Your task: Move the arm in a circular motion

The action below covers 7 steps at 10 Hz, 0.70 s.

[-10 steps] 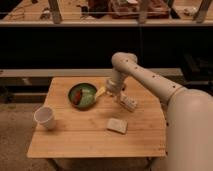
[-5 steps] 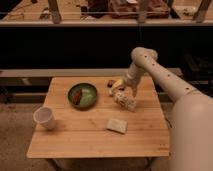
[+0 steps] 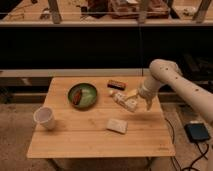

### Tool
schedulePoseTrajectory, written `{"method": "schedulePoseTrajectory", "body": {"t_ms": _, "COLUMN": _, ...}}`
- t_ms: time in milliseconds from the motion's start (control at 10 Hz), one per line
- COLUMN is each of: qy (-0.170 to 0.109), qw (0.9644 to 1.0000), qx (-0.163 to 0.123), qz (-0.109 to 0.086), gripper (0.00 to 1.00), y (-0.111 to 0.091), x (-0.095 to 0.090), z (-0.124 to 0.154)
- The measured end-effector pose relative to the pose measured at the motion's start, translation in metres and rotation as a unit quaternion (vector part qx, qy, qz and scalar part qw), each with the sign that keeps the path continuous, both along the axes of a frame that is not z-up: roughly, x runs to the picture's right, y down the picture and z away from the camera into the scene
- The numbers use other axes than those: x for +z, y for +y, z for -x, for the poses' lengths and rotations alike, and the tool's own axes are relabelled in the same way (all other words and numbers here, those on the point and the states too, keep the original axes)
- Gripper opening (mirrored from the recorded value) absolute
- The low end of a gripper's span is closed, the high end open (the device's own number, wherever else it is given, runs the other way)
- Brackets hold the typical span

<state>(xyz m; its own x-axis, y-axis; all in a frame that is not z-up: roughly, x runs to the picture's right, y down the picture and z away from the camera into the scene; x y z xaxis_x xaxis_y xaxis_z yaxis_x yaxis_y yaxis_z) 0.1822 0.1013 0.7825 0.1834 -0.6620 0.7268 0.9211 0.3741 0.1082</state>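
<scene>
The cream-white arm [image 3: 172,82] comes in from the right edge, bends at a rounded joint [image 3: 162,67] above the table's right rear corner and slopes down to the left. Its pale gripper [image 3: 125,101] hangs low over the right half of the wooden table [image 3: 75,142], to the right of a green bowl [image 3: 82,95] and just in front of a small brown bar [image 3: 116,84]. It holds nothing that I can make out.
A white cup [image 3: 45,118] stands at the table's left front. A pale flat packet [image 3: 117,126] lies in front of the gripper. A bottle with a white cap lies beside the bowl. A dark shelf runs behind the table. A black box [image 3: 198,132] lies on the floor at the right.
The arm has swung to the right. The bent joint moved from above the table's middle rear to its right rear corner, and the gripper shifted right, away from the bowl.
</scene>
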Motion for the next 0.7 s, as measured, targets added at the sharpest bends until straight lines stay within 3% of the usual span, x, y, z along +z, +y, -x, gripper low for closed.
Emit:
{"method": "schedulePoseTrajectory", "body": {"t_ms": 400, "qy": 0.008, "qw": 0.9989, "qx": 0.033, "qz": 0.032, "gripper": 0.80, "y": 0.078, "x": -0.056, "z": 0.002}}
{"method": "schedulePoseTrajectory", "body": {"t_ms": 500, "qy": 0.009, "qw": 0.9992, "qx": 0.028, "qz": 0.026, "gripper": 0.80, "y": 0.095, "x": -0.076, "z": 0.010}}
{"method": "schedulePoseTrajectory", "body": {"t_ms": 700, "qy": 0.005, "qw": 0.9997, "qx": 0.013, "qz": 0.017, "gripper": 0.80, "y": 0.106, "x": -0.094, "z": 0.032}}
